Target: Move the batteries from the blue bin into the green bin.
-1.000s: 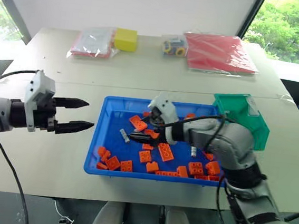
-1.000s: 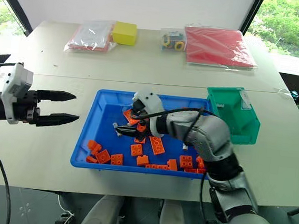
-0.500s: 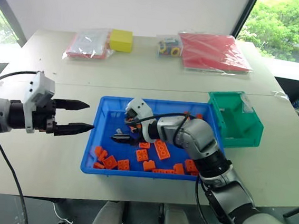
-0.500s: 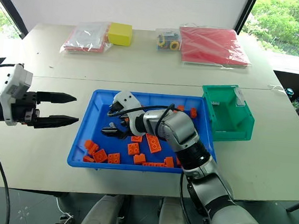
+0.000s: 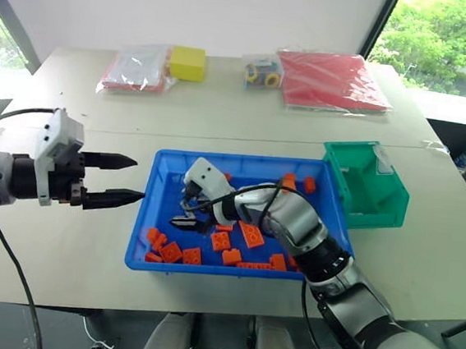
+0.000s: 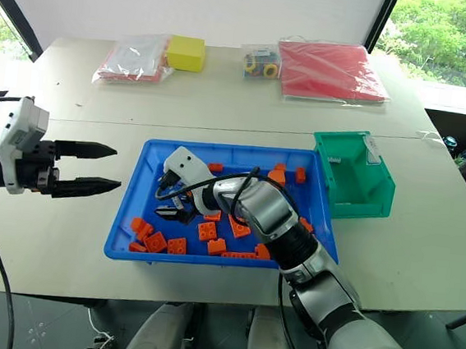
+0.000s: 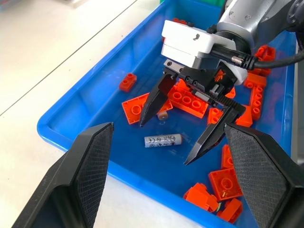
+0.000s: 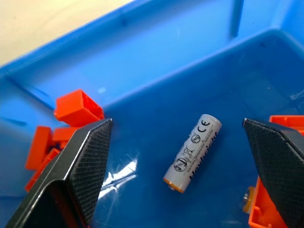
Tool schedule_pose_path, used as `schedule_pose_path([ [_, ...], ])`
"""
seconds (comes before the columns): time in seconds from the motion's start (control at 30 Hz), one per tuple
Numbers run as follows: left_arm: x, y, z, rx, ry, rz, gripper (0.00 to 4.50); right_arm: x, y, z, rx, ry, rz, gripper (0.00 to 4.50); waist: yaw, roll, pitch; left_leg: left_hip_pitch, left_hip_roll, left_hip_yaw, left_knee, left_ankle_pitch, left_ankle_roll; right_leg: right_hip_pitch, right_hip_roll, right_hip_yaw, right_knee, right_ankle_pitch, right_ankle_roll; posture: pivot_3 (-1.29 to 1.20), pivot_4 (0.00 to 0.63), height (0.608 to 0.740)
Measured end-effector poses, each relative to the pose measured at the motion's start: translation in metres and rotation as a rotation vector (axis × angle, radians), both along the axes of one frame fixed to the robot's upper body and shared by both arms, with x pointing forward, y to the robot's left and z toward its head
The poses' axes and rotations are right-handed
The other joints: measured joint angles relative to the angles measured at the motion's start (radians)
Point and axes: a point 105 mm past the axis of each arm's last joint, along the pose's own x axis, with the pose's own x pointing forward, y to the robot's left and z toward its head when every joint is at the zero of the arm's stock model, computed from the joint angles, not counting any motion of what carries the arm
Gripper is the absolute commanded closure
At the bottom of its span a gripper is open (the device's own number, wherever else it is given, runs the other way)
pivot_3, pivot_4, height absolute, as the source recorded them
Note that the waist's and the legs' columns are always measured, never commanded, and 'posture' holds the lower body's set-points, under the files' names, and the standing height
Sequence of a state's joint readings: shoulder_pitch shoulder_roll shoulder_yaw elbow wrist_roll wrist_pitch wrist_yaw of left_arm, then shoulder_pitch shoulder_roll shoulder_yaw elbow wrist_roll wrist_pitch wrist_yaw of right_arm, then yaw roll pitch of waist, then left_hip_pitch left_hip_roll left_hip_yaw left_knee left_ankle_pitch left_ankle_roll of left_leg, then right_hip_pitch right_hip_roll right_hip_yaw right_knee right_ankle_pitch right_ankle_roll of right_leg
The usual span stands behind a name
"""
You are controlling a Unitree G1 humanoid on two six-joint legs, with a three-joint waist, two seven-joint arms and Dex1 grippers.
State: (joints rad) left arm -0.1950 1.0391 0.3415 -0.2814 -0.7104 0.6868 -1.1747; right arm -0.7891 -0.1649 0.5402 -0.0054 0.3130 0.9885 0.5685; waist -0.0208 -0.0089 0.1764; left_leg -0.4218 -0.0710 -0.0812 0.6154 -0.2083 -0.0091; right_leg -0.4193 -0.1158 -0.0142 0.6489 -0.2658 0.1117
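Note:
The blue bin (image 5: 162, 186) lies mid-table, with orange bricks (image 5: 252, 235) scattered in it. One silver-grey battery (image 8: 192, 153) lies flat on the bin's floor near its left end. My right gripper (image 5: 182, 209) hangs open low over that battery (image 7: 163, 141), one finger on each side and neither touching it. To the left of the bin, my left gripper (image 5: 137, 179) is held open over the bare table, pointing at the bin. The green bin (image 5: 364, 187) stands against the blue bin's right end.
At the back of the table lie a clear bag (image 5: 140, 67), a yellow box (image 5: 188, 62), a small bag of tape rolls (image 5: 263, 70) and a red packet (image 5: 334, 70). Bricks crowd the blue bin's front and right parts.
My right gripper has moved left and down inside the blue bin and now straddles the battery, still open. The left gripper has stayed put. The head views have shifted only slightly.

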Motion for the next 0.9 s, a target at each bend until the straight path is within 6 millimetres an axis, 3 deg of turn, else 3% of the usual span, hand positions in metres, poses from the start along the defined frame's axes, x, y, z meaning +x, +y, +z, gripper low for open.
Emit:
schedule_pose_path([
  [0.5, 0.003, 0.0, 0.005, -0.004, -0.022, 0.011, 0.64, -0.003, 0.004, 0.004, -0.018, -0.062, 0.023, 0.0, 0.0, 0.0, 0.0, 0.0, 0.0, 0.0, 0.0, 0.0, 0.0, -0.001, 0.0, 0.001, 0.0, 0.0, 0.0, 0.0, 0.15, 0.735],
  [0.77, -0.001, -0.001, 0.003, 0.004, -0.005, -0.02, 0.64, -0.007, 0.005, -0.017, -0.024, 0.009, 0.014, 0.0, -0.001, 0.0, 0.0, 0.0, 0.0, 0.001, 0.0, 0.0, 0.0, -0.001, 0.001, 0.001, 0.0, 0.0, 0.0, 0.0, 0.15, 0.735],
  [0.9, -0.003, -0.001, 0.003, 0.014, 0.005, -0.035, 0.59, -0.003, 0.006, -0.019, -0.021, -0.008, 0.005, 1.35, -0.001, 0.0, 0.0, 0.0, 0.0, 0.001, 0.0, 0.0, 0.0, -0.001, 0.001, 0.001, 0.0, 0.0, 0.0, 0.0, 0.15, 0.735],
])
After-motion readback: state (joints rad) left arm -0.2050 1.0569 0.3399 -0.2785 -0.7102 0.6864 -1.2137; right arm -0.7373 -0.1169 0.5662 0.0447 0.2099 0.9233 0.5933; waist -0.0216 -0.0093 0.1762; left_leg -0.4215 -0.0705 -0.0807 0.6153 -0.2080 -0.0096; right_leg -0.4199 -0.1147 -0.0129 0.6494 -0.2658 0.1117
